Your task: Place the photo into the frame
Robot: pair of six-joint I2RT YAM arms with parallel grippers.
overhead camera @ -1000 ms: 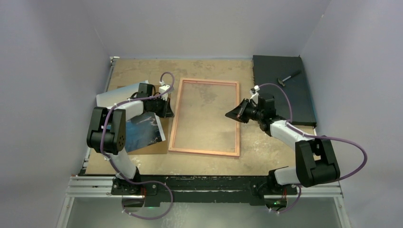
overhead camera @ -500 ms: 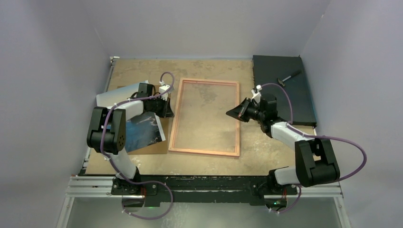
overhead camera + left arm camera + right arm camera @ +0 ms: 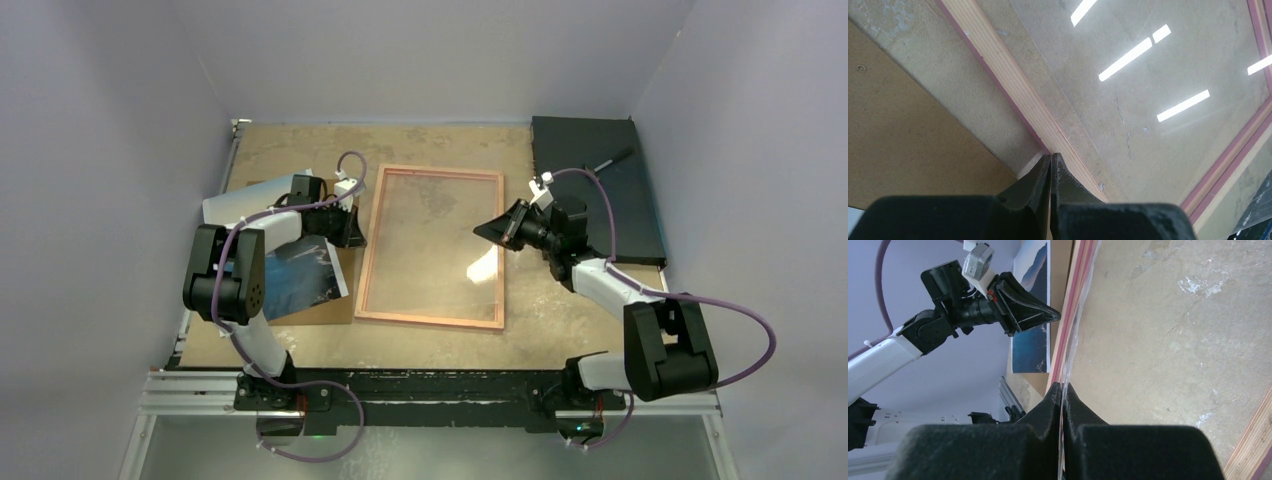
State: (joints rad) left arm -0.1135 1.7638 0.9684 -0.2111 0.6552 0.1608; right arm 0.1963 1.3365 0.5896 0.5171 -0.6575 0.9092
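The frame (image 3: 428,320) lies flat in the middle of the bench (image 3: 300,150), pale wood side up, with the bench surface showing through its clear pane. A bright patch of glare sits on the pane close to the right rim.

The photo (image 3: 300,278) lies outside the frame, just to its left. It rests on a plain brown backing board (image 3: 328,306) and is partly covered from above by the left arm.

The left gripper (image 3: 1050,161) is low at the frame's left rim. Its jaws are clenched together with nothing between them, and their tips meet the outer edge of that rim.

The right gripper (image 3: 1063,388) is over the pane just inside the right rim, pointing toward the left arm and rolled onto its side. Its jaws are also clenched. A thin clear edge runs up to their seam, but whether it is pinched there cannot be told.

A black panel (image 3: 600,200) lies at the far right corner.
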